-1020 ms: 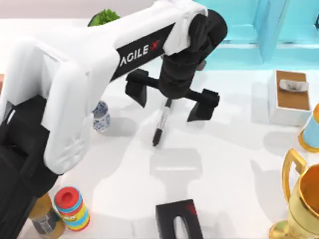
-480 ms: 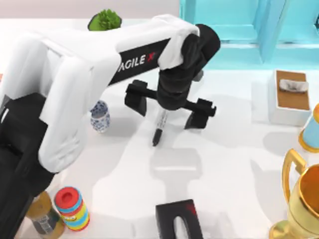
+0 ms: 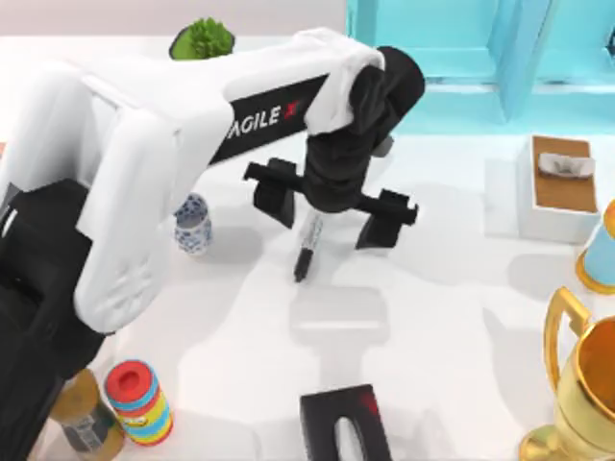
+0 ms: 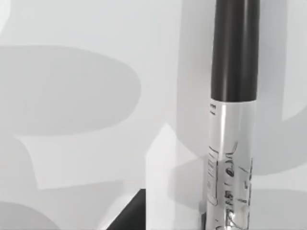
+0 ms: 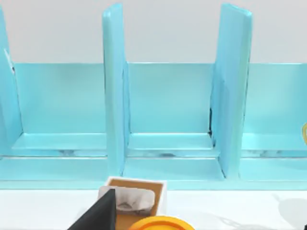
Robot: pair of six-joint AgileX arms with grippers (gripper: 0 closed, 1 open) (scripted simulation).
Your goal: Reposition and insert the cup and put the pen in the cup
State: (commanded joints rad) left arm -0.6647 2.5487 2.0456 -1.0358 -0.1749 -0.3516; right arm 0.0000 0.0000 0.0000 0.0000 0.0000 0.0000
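The pen (image 3: 307, 246), black with a pale label band, lies flat on the white table near its middle. My left gripper (image 3: 329, 204) hangs open right above the pen's upper end, one finger on each side of it and neither touching. Up close, the left wrist view has the pen's black barrel (image 4: 235, 48) running into its silver label, with one dark fingertip (image 4: 127, 218) at the edge. The cup (image 3: 193, 224), small and white with blue flowers, stands upright left of the pen, beside my left arm. My right arm is parked facing the blue shelf, one finger (image 5: 98, 216) far to the side.
A potted plant (image 3: 202, 38) stands at the back left and a blue shelf (image 3: 461, 48) at the back right. A white box (image 3: 560, 187), a light-blue cup (image 3: 601, 252) and a gold trophy (image 3: 586, 394) line the right edge. A black box (image 3: 346, 427), a striped can (image 3: 139, 401) and a jar (image 3: 86, 418) sit in front.
My left gripper has sunk toward the pen and its fingers stand a little closer together. The pen and the cup have stayed put.
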